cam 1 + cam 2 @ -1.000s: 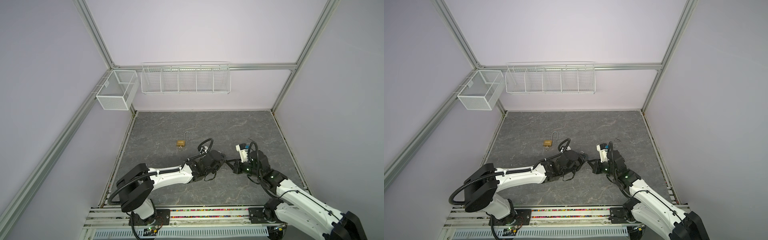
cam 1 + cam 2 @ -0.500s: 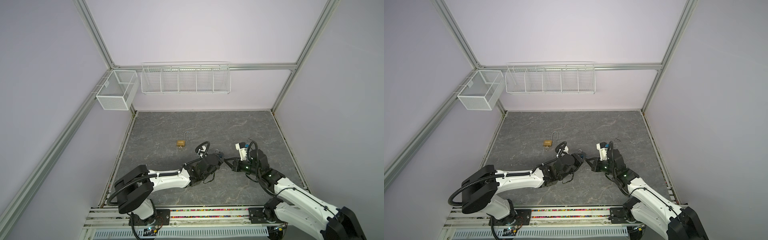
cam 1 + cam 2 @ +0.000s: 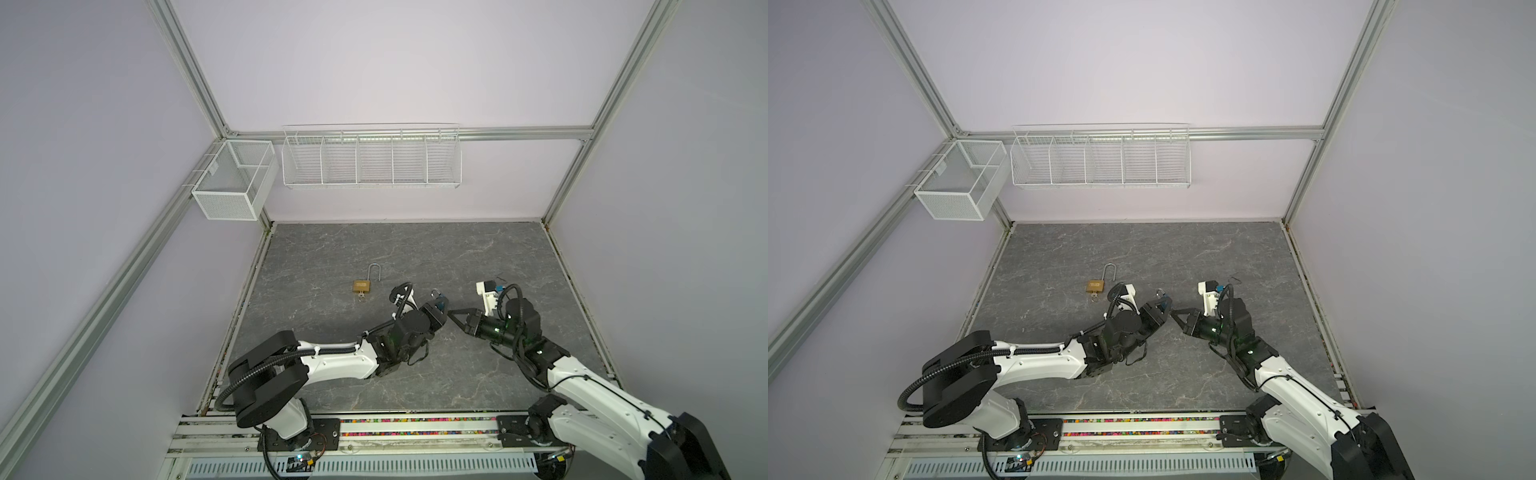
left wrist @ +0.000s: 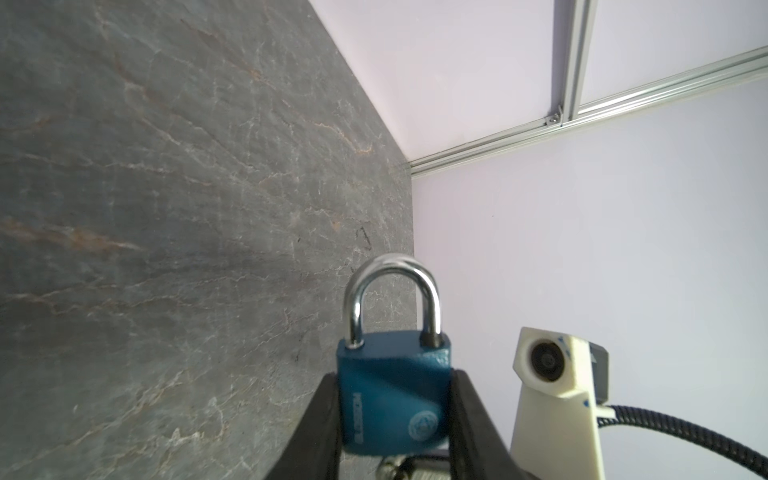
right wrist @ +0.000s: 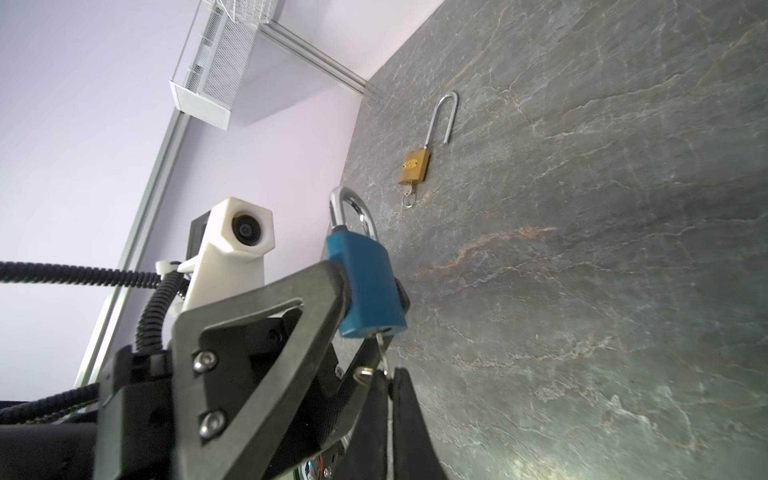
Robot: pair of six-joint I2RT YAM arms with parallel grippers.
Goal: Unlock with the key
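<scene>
A blue padlock (image 4: pixel 392 399) with a silver shackle is held off the table, with my left gripper (image 4: pixel 394 376) shut on its body from both sides. In the left wrist view both shackle legs look seated. A key (image 5: pixel 381 347) sticks out of the padlock's (image 5: pixel 365 286) underside, and my right gripper (image 5: pixel 390 376) is shut on that key, its ring (image 5: pixel 365 371) beside the fingers. In both top views the grippers meet tip to tip at mid-table: left gripper (image 3: pixel 438 305), right gripper (image 3: pixel 451 314), the padlock (image 3: pixel 1165 302) between them.
A brass padlock (image 3: pixel 362 285) lies on the grey table to the back left, its long shackle sprung open and a key in its base (image 5: pixel 409 195). A small dark scrap (image 3: pixel 500 274) lies behind my right arm. A wire basket (image 3: pixel 371 160) and mesh box (image 3: pixel 232 183) hang on the walls.
Both grippers have drifted a little up and back together, and the left forearm has swung slightly. Both grips are unchanged.
</scene>
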